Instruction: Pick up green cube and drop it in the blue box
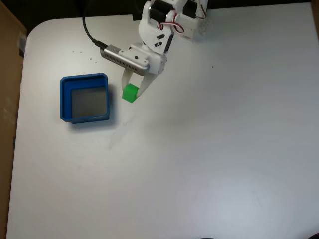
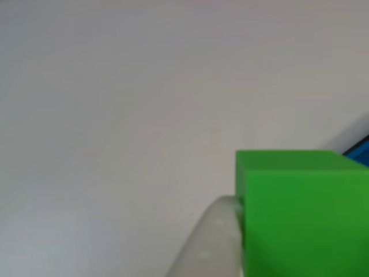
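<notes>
In the fixed view the small green cube (image 1: 130, 93) sits between the two white fingers of my gripper (image 1: 132, 92), which reaches down from the arm at the top. The jaws are closed on the cube's sides. The other view shows the green cube (image 2: 300, 213) large at the lower right, with one pale finger (image 2: 210, 245) pressed against its left face. The blue box (image 1: 84, 98), a square tray with a grey floor, rests on the table just left of the cube, a short gap away. A corner of the blue box (image 2: 360, 151) peeks out behind the cube.
The white table (image 1: 199, 159) spreads wide to the right and front. A black cable (image 1: 91, 34) runs from the camera housing on the wrist toward the back edge. A brown cardboard surface (image 1: 7, 99) borders the table's left side.
</notes>
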You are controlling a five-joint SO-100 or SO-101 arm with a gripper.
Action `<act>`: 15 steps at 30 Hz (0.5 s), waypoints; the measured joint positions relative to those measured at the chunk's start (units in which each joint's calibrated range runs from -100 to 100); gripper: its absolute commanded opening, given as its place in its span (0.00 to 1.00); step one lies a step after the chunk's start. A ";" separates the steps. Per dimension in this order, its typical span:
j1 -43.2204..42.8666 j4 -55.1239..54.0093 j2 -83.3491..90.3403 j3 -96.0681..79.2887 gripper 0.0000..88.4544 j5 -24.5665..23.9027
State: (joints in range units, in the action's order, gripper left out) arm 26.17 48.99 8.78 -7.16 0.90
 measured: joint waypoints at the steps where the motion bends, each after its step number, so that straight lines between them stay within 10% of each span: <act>1: 1.00 0.00 0.00 0.00 0.03 0.59; 15: 13.23 -0.41 -12.23 0.27 0.03 1.47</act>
State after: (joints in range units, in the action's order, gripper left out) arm 39.40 48.58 -3.45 -6.89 2.37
